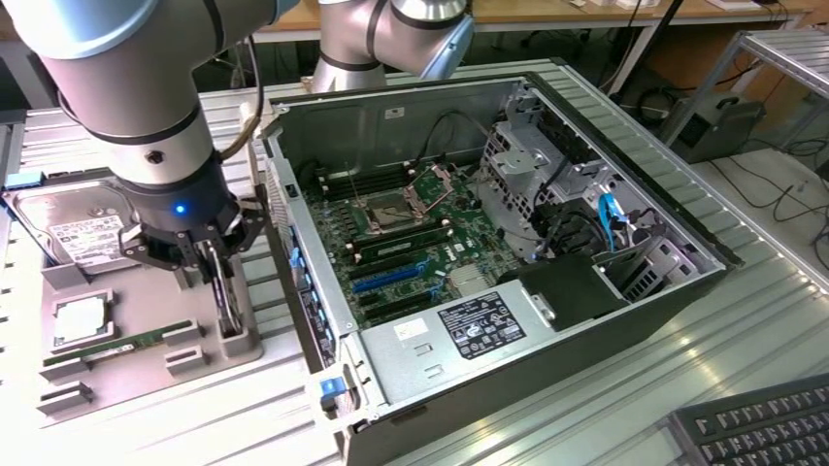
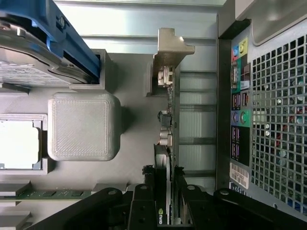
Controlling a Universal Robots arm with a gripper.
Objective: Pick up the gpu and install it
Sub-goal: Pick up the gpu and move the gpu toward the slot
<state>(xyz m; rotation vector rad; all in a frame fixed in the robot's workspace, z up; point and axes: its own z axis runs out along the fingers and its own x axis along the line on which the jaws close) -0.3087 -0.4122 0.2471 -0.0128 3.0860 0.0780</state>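
From where I stand, the gripper (image 1: 220, 277) is down in the lower left of the exterior view, over the gray parts tray (image 1: 130, 291) that sits beside the open computer case (image 1: 376, 121). The gpu (image 1: 231, 309) is right under it, not off to any side. The card stands on edge in a slot along the tray's border nearest the case. Its long axis runs up and down the frame, about parallel to the case's rear panel. In the wrist view the gripper (image 2: 164, 173) sits astride one end of the gpu (image 2: 168, 117). Its two fingers (image 2: 145, 191) are drawn in against the card's opposite faces, so I judge it to be pinching the card across its thin dimension. The metal bracket (image 2: 169, 48) is at the card's far end, away from the grip. The card looks seated in the tray (image 2: 134, 120), not lifted. The motherboard (image 1: 402, 233) with its blue slot (image 1: 388, 279) lies to the exterior view's right of the gripper, across the case wall. The hard drive (image 1: 84, 238) rests on the tray on the other side, toward the frame's left edge.
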